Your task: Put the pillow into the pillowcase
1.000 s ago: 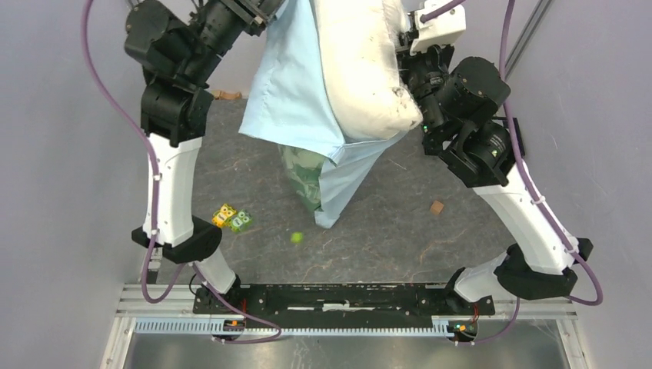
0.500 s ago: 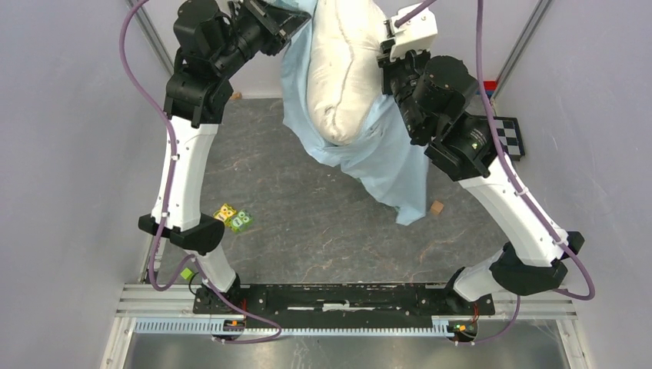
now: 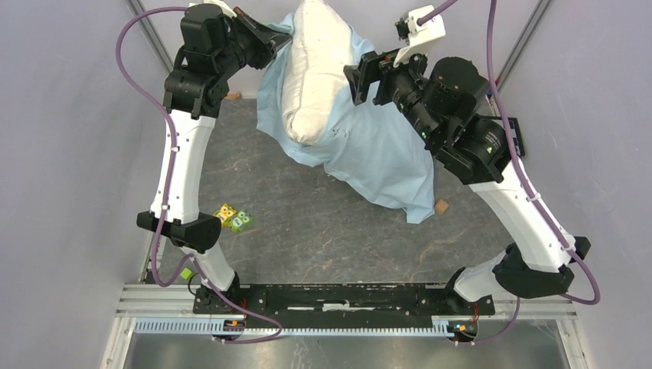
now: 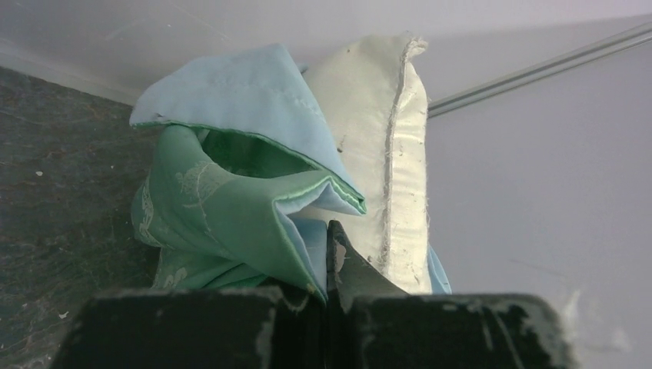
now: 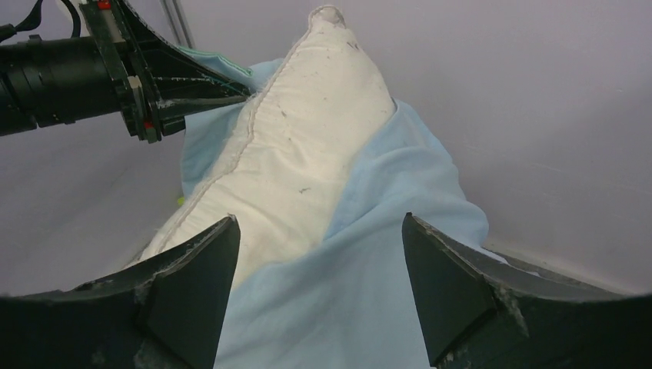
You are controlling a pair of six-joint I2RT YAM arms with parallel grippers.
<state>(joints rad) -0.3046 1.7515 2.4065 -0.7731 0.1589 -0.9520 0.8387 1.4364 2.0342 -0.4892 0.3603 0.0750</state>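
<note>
The off-white pillow (image 3: 311, 73) stands up at the back of the table, its seam toward me (image 5: 300, 138) (image 4: 388, 146). The light-blue pillowcase (image 3: 380, 157) wraps its lower end and trails to the right over the table (image 5: 384, 261). Its mint-green inner face (image 4: 223, 211) shows at the mouth. My left gripper (image 3: 283, 35) (image 4: 330, 234) is shut on the folded edge of the pillowcase beside the pillow's top. Just right of the pillow, my right gripper (image 3: 358, 73) (image 5: 317, 231) is open, its fingers astride the blue fabric without pinching it.
Small coloured blocks (image 3: 233, 218) lie on the dark table near the left arm. A brown block (image 3: 441, 206) sits by the pillowcase's lower corner. Grey walls close in on both sides and at the back.
My right gripper has opened and let go. The pillow and pillowcase have dropped lower and shifted left, and the case now spreads over the table.
</note>
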